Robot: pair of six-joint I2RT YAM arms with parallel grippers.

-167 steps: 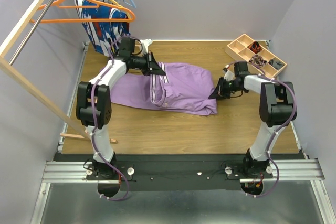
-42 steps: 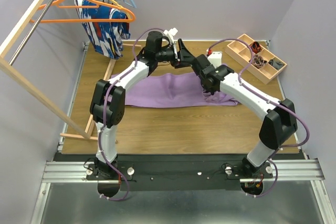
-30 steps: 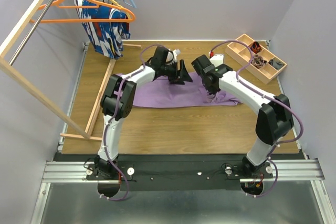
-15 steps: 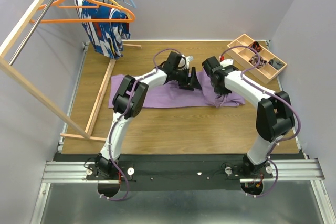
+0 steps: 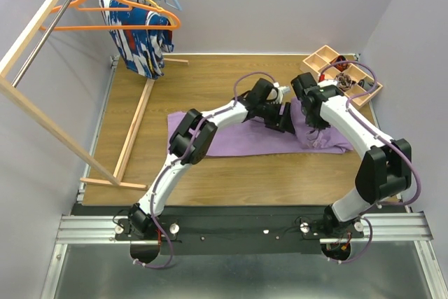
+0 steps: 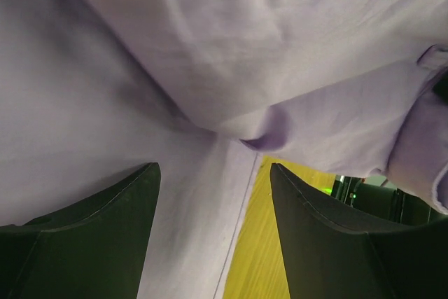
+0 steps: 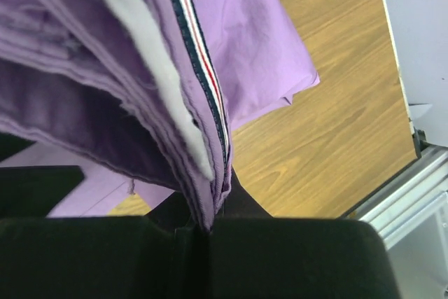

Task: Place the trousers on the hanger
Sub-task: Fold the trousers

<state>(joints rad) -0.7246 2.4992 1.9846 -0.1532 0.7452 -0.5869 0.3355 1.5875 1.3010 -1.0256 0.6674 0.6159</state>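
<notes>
Two grippers crowd the right end of the trousers (image 5: pixel 238 138) lying on the surface (image 5: pixel 224 180): the right gripper (image 7: pixel 206 223) is clamped on the bunched striped waistband edge, and the left gripper (image 6: pixel 213 173) hovers jaws apart over the cloth. Bare wood runs along the near side; the hanger (image 5: pixel 84 28) hangs far left, well apart.

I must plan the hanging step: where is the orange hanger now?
Top view, upper left: the orange hanger hangs on the rack's rail, beside the patterned garment.

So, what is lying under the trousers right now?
The wooden table shows around the trousers and under their lifted edge. Anything beneath the flat cloth is covered, so I cannot tell.
</notes>
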